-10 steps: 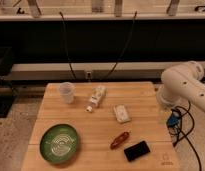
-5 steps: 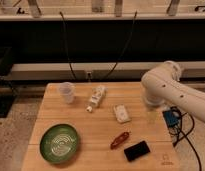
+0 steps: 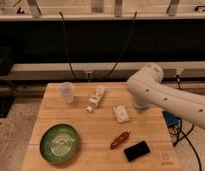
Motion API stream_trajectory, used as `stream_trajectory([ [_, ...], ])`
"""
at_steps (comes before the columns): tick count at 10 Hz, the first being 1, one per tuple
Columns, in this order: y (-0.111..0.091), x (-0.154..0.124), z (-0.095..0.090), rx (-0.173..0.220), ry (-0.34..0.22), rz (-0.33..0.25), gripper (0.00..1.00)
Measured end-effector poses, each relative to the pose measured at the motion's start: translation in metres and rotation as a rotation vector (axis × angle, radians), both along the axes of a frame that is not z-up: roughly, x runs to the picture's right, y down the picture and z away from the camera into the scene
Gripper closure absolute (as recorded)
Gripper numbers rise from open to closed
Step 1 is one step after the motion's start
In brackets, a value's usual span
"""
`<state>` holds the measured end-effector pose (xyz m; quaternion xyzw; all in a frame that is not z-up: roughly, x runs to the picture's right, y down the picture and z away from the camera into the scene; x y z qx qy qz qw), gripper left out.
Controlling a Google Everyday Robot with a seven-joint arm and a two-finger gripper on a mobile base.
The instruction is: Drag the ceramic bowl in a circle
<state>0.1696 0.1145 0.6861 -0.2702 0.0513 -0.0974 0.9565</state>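
Well, the green ceramic bowl [image 3: 59, 144] sits at the wooden table's [image 3: 96, 130] front-left corner, untouched; the gripper hides behind the white arm [image 3: 161, 92] over the right side, jaws released.

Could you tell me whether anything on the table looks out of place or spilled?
Nothing stands out: the ceramic bowl sits upright at front left; the gripper hangs over the table, right of centre, holding nothing.

Loose items on the wooden table [image 3: 96, 127]
We note a clear cup [image 3: 67, 92] at back left, a white bottle [image 3: 97, 98] lying to its right, a white packet [image 3: 121, 113] near centre, a reddish wrapper [image 3: 120, 140] and a black slab [image 3: 137, 150] at front right; two cables [image 3: 63, 42] hang behind.
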Motion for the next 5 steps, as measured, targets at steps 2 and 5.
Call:
stream_trajectory([
  [2, 0.004, -0.021, 0.002, 0.003, -0.016, -0.09, 0.2],
  [5, 0.008, -0.038, 0.003, 0.006, -0.041, -0.152, 0.2],
])
